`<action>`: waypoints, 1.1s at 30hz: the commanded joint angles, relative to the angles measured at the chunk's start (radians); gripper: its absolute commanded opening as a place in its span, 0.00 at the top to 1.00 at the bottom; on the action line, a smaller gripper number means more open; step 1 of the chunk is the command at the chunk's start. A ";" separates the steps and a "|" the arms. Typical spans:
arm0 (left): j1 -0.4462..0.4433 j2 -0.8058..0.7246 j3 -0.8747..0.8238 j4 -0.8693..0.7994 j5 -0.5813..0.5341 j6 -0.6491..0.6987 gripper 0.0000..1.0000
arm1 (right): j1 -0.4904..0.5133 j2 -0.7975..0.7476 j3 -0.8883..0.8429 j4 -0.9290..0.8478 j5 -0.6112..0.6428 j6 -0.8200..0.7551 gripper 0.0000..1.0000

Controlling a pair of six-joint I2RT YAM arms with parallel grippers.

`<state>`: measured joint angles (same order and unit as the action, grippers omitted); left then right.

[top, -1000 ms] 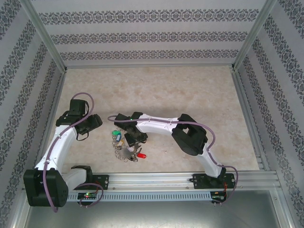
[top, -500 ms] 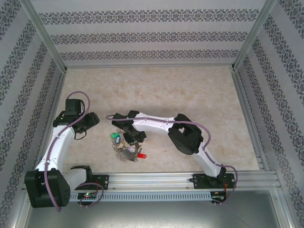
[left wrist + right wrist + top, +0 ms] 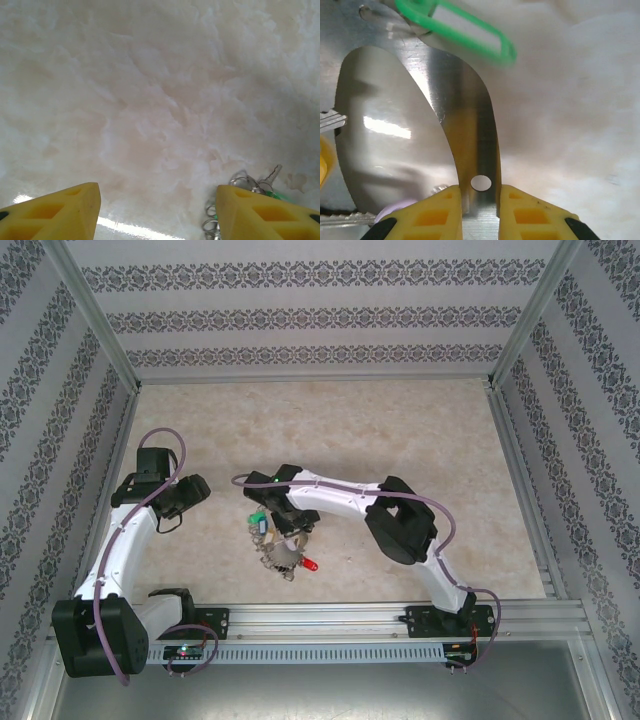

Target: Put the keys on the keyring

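The step in hand looks like securing the keyring. The right arm (image 3: 400, 525) reaches left across the near middle of the desk (image 3: 400, 430). The right jaws are pinched narrow on the flat metal band of the keyring (image 3: 476, 150), which sits there with its bunch of tagged keys (image 3: 283, 556). I cannot tell whether it is off the surface. The left jaws stand wide and empty, near the bunch on its left.

Next, I judge, the ring must be carried toward the far middle of the desk and set down.

Patterned walls (image 3: 320, 320) and metal posts (image 3: 95, 315) box in the pale, marbled, glossy desk.
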<state>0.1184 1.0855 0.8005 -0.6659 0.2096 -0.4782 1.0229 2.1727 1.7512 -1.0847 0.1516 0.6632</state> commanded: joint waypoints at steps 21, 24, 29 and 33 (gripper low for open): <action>0.013 -0.043 -0.071 0.122 0.070 -0.022 0.39 | 0.006 -0.483 -0.043 0.008 0.921 -0.593 0.92; 0.012 -0.048 -0.071 0.123 0.068 -0.017 0.39 | -0.053 -0.566 -0.110 0.052 0.770 -0.571 0.88; 0.011 -0.052 -0.061 0.124 0.111 0.008 0.41 | -0.277 -0.655 -0.276 0.088 0.336 -0.468 0.67; -0.038 -0.045 -0.036 0.113 0.175 0.090 0.41 | -0.408 -0.658 -0.367 0.137 0.172 -0.443 0.54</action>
<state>0.1047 1.0534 0.7322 -0.5674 0.3294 -0.4515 0.6544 1.5124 1.4239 -0.9936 0.5358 0.1883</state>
